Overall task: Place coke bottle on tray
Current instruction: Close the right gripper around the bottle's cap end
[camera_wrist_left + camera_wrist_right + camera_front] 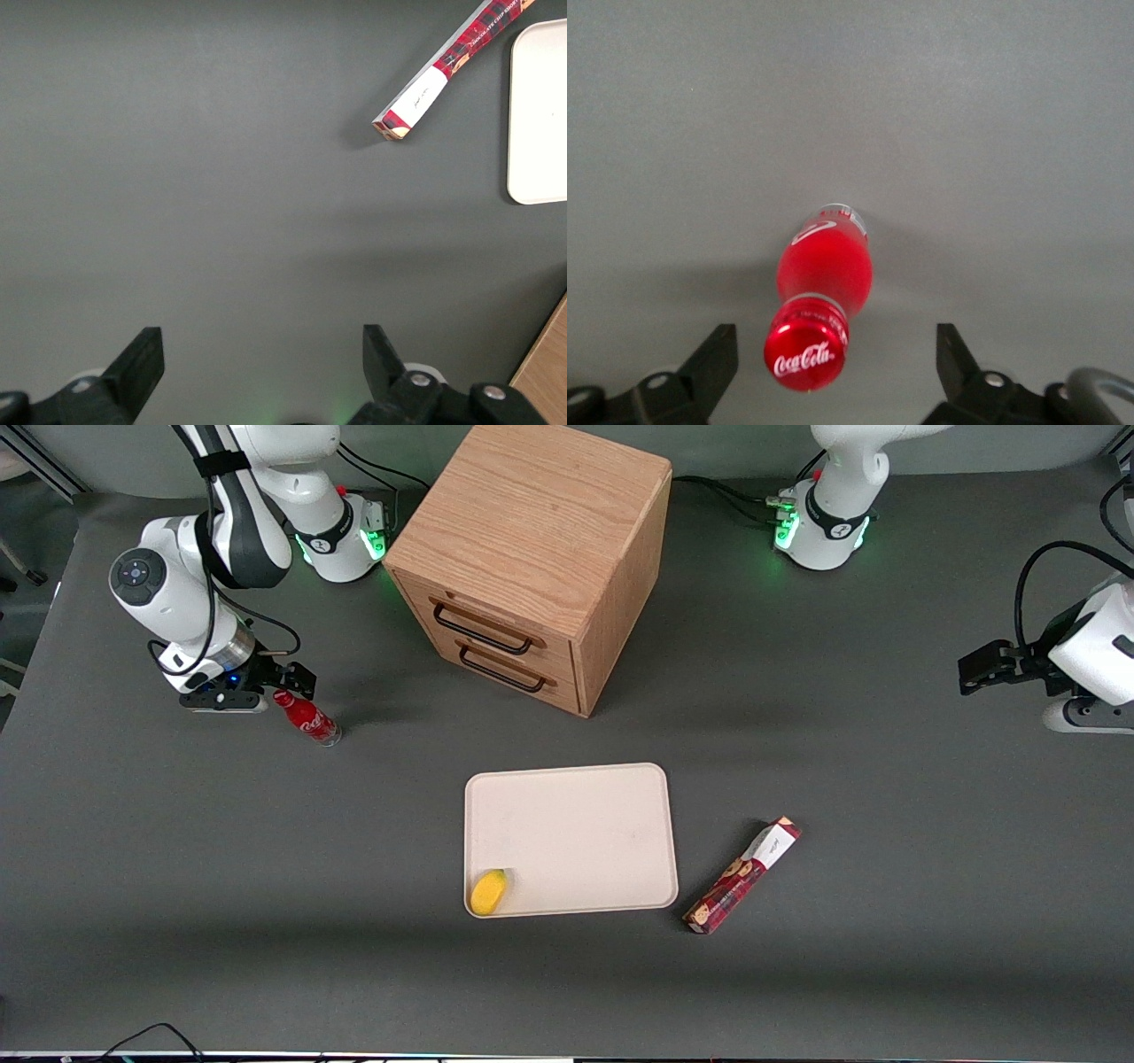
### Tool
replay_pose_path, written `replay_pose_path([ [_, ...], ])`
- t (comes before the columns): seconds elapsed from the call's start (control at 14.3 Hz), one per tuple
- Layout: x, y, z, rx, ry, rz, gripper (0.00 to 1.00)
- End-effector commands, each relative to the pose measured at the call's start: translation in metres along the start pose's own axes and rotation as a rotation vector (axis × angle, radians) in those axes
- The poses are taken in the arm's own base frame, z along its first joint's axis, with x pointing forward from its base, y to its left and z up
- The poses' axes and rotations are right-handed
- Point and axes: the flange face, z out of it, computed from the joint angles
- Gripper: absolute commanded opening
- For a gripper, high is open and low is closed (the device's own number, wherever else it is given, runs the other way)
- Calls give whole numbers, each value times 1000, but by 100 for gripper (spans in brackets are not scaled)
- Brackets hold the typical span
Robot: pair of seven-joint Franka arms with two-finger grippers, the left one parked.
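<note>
Nearest the front camera we have the tray [571, 839] lying flat on the grey surface [177, 886], a small yellow thing [489, 892] sitting in its near corner, and a long red cookie box [742, 875] just beside it toward the parked arm's end. Farther up stands the wooden cabinet [530, 558] with its two drawers.

Now to the action, well apart from the tray at the working arm's end: the coke bottle [306, 718] stands upright on the surface, not yet on the tray. Our pincer [237, 691] hovers right over it. From the wrist we look straight down on the red cap [806, 354], so the bottle's long axis runs up toward us, and the cap sits between the two fingers [709, 367], nearer one than the other.

The pincer is spread wide, gripping nothing and touching nothing that we can see. We'd judge the coming move is a straight drop around the neck, with a small sideways correction to centre the cap first.
</note>
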Motion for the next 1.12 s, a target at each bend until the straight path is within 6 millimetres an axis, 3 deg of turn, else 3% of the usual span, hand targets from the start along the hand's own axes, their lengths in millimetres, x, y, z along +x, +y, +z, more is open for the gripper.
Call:
replay_pose_path([
  [0.0, 3, 0, -3, 19, 21, 26, 57],
  [0.42, 10, -7, -14, 19, 46, 10, 57],
  [0.56, 14, -7, -19, 20, 56, 10, 62],
  [0.77, 15, -9, -17, 20, 53, 7, 6],
  [0.84, 14, -9, -16, 20, 52, 7, 0],
  [1.05, 15, -10, -17, 19, 53, 4, 0],
])
